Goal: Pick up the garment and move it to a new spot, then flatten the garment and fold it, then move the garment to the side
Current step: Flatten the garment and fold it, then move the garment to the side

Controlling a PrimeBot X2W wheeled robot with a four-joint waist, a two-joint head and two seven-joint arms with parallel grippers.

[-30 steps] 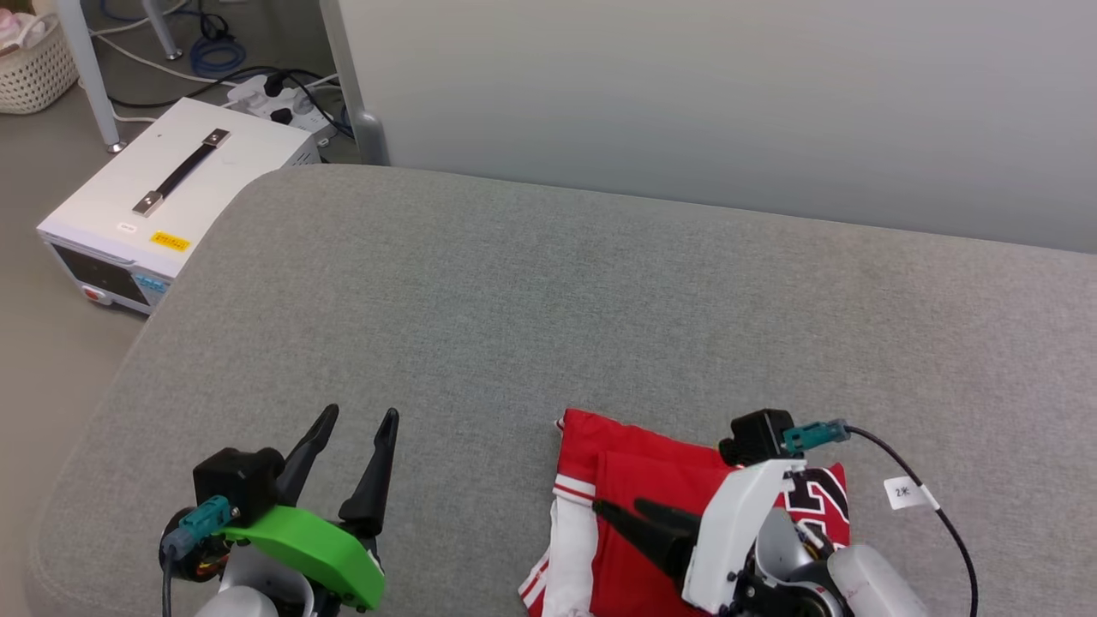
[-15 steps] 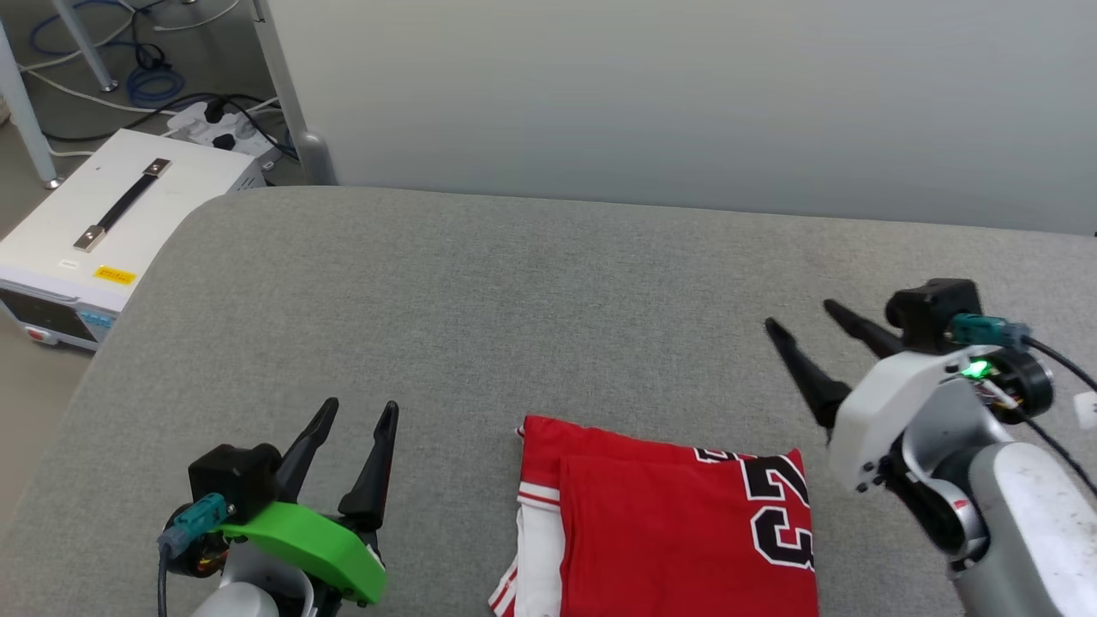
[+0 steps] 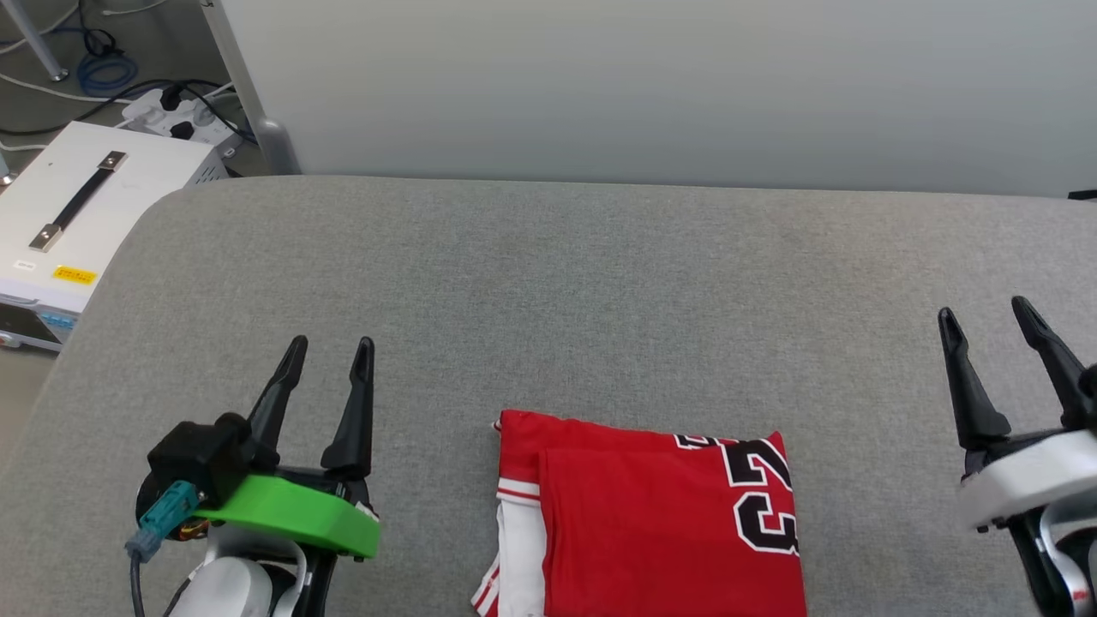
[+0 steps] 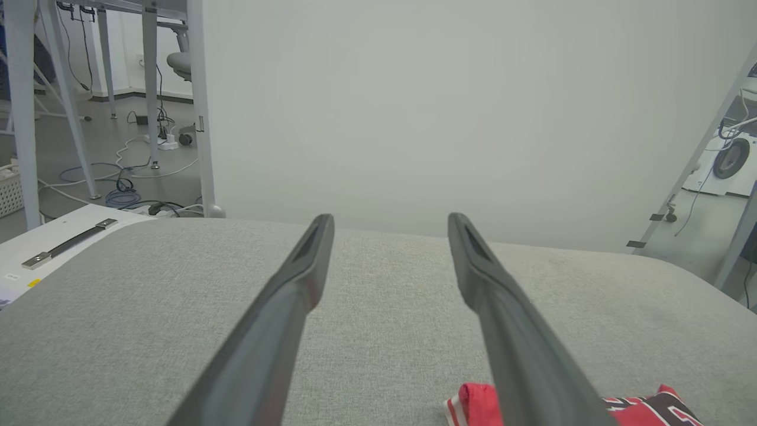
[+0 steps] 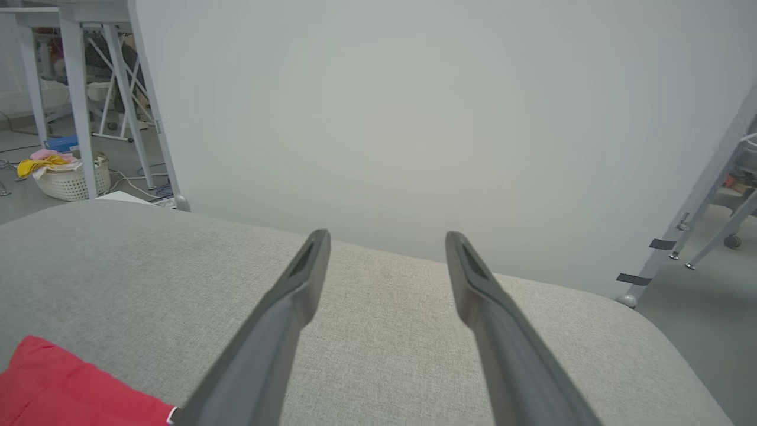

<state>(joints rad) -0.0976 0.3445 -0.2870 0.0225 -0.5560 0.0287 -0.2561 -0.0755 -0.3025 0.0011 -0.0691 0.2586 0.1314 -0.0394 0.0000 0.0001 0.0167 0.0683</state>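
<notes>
The garment (image 3: 651, 518) lies folded into a red rectangle on the grey cushioned surface (image 3: 557, 291), near its front edge, with a white sleeve at its left side and black-and-white numbers at its right. A corner of the garment (image 4: 473, 402) peeks past my left finger, and another red corner (image 5: 65, 390) sits at the lower left in the right wrist view. My left gripper (image 3: 330, 351) stands open to the left of the garment, apart from it. My right gripper (image 3: 986, 313) stands open to its right, also apart. Both hold nothing.
A white box with a black handle (image 3: 60, 214) sits on the floor past the surface's left edge, with cables and a power strip (image 3: 171, 116) behind it. A pale wall panel (image 3: 643, 86) runs along the back. A basket of cloths (image 5: 65, 174) stands far left.
My right gripper has lifted off the garment and swung out to the right, fingers now pointing away. The head camera has shifted, so the scene slid left. The garment lies still.
</notes>
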